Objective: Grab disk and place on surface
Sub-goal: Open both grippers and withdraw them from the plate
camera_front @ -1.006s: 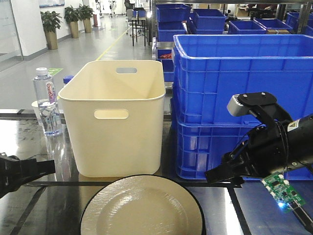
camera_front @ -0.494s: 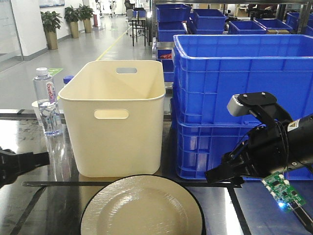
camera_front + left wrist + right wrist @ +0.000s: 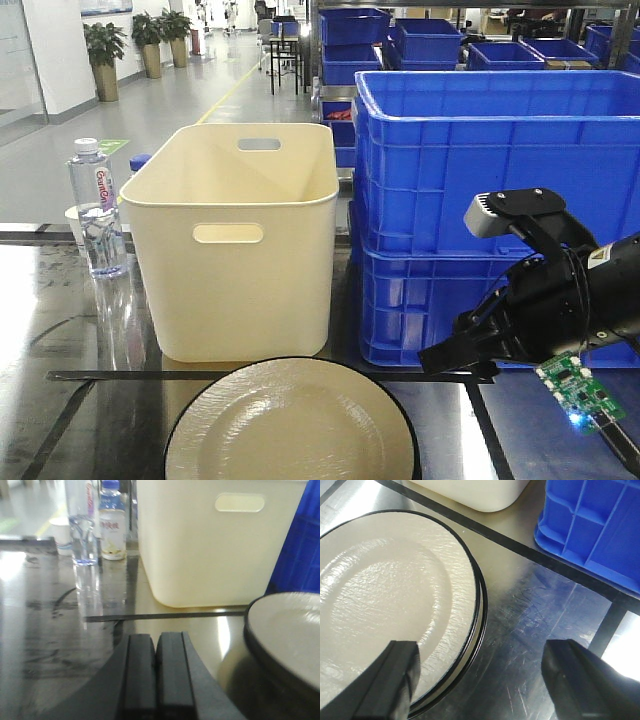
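The disk [image 3: 290, 425] is a cream plate with a thin black rim. It lies flat on the glossy black surface [image 3: 60, 400] at the front edge, just before the cream tub. My right gripper [image 3: 480, 652] hangs open above the disk's [image 3: 385, 595] right rim, one finger over the plate and the other over the bare surface [image 3: 535, 630]. In the front view the right gripper [image 3: 440, 358] sits to the plate's right. My left gripper [image 3: 156, 640] is shut on nothing, well above the surface [image 3: 50, 615], with the disk [image 3: 290, 630] to its right.
A cream tub [image 3: 235, 235] stands behind the plate. Stacked blue crates [image 3: 490, 200] fill the right side. A water bottle [image 3: 97, 205] stands left of the tub, with a second bottle [image 3: 112, 522] and a paper cup [image 3: 62, 537] beside it.
My left gripper has slid back to the left and out of the front view. The right arm and the plate have not moved.
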Robot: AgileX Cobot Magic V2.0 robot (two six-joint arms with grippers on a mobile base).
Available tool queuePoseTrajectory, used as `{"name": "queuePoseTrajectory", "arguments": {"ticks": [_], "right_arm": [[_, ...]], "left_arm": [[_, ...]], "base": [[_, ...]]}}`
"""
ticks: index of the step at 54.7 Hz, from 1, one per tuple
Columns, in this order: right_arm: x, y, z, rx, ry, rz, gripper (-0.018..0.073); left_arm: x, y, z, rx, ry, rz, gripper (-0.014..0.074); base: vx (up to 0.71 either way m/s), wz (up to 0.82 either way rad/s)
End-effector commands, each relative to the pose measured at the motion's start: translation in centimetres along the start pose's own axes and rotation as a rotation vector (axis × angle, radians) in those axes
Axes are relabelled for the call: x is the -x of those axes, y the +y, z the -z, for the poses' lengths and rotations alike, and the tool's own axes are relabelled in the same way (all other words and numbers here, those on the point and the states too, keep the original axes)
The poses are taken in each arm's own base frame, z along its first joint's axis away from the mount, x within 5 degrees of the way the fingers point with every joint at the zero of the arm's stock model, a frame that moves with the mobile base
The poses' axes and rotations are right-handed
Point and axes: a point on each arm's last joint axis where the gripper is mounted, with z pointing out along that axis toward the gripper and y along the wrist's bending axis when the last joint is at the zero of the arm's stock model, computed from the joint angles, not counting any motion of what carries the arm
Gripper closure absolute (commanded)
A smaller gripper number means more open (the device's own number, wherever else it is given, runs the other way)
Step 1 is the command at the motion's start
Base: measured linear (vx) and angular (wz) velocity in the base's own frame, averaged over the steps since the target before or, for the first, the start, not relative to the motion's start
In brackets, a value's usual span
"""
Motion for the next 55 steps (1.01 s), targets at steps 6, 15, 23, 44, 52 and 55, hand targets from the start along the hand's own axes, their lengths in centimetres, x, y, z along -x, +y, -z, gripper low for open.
{"name": "queuePoseTrajectory", "arguments": {"ticks": [6, 15, 23, 44, 52, 55], "right_arm": [[1.1, 0.4, 2.0, -0.017, -0.108, 0.011, -0.0002], [1.1, 0.4, 2.0, -0.017, -0.108, 0.011, -0.0002], [1.1, 0.4, 2.0, -0.017, -0.107, 0.01, -0.0002], [1.1, 0.4, 2.0, -0.017, -0.107, 0.01, -0.0002], [1.1, 0.4, 2.0, -0.017, -0.108, 0.01, -0.0002], [1.1, 0.4, 2.0, -0.017, -0.108, 0.01, -0.0002]], "left_arm": [[-4.5, 0.4, 2.0, 0.009, -0.173, -0.027, 0.0603], [-7.6, 0.7, 2.9, 0.038, -0.229, -0.019, 0.0603], [-7.6, 0.9, 3.3, 0.071, -0.238, -0.016, 0.0603], [-7.6, 0.9, 3.3, 0.074, -0.24, -0.016, 0.0603], [-7.6, 0.9, 3.3, 0.074, -0.24, -0.016, 0.0603], [-7.6, 0.9, 3.3, 0.074, -0.24, -0.016, 0.0603]], "base": [[0.0, 0.0], [0.0, 0.0], [0.0, 0.0], [0.0, 0.0], [0.0, 0.0], [0.0, 0.0]]}}
